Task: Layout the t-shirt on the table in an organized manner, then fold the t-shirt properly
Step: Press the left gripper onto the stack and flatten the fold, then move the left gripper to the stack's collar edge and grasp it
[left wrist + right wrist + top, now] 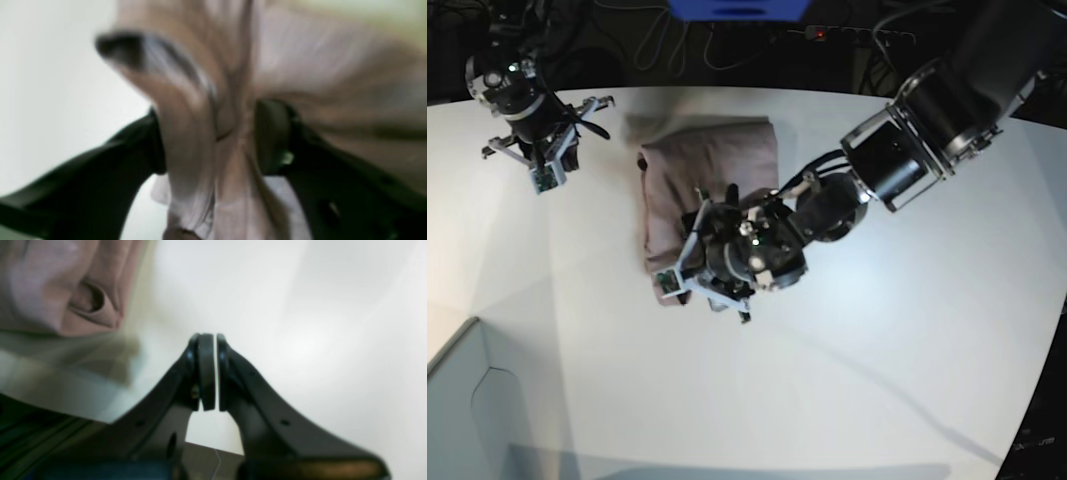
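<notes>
— Shirt's where now?

— The t-shirt [712, 170] lies as a folded mauve bundle on the far-middle part of the white table [907, 340], long axis running from the far edge toward us.

— Anything in the way?

— The left gripper [220, 133] sits over its near end. Cloth is bunched between the spread fingers [272, 133]; whether they're pinching it, I can't tell through the blur.

— And the other?

— The right gripper [216, 373] is clenched on nothing, off beside the shirt. Cables [677, 40] trail behind the table.
</notes>
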Robot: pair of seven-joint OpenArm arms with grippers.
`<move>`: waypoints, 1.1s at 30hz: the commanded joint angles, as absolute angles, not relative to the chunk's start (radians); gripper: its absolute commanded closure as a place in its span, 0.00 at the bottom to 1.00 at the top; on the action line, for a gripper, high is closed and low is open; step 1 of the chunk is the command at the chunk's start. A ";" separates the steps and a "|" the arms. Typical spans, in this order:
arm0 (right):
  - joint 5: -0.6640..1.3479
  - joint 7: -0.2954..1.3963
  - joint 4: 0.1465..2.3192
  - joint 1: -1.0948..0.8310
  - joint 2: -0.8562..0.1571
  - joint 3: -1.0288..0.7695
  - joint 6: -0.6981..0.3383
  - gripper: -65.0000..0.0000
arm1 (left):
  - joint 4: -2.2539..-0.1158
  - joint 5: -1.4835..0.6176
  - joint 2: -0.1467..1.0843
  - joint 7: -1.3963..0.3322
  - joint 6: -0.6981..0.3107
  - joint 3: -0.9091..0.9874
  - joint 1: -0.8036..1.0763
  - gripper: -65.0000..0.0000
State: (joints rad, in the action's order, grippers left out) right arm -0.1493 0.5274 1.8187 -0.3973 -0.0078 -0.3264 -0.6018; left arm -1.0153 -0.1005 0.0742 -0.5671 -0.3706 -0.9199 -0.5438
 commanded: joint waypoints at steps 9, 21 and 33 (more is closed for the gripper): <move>-0.137 0.501 1.885 -0.389 0.028 -0.303 -0.607 1.00 | -1.343 -0.105 0.208 -0.696 -0.369 -0.877 -0.576 0.38; -0.137 0.506 1.865 -0.305 0.077 -0.111 -0.607 1.00 | -1.735 -0.113 0.449 -0.909 -0.369 -0.160 -0.196 0.39; -0.134 0.423 1.730 -0.358 0.073 -0.065 -0.607 1.00 | -1.768 -0.114 0.357 -0.903 -0.369 0.377 0.119 0.38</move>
State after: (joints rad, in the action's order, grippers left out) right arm -0.1421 0.4305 1.7153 -0.3531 0.0746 -0.0658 -0.6014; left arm -1.7496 -0.1127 0.3412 -0.9165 -0.3710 0.3733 0.1299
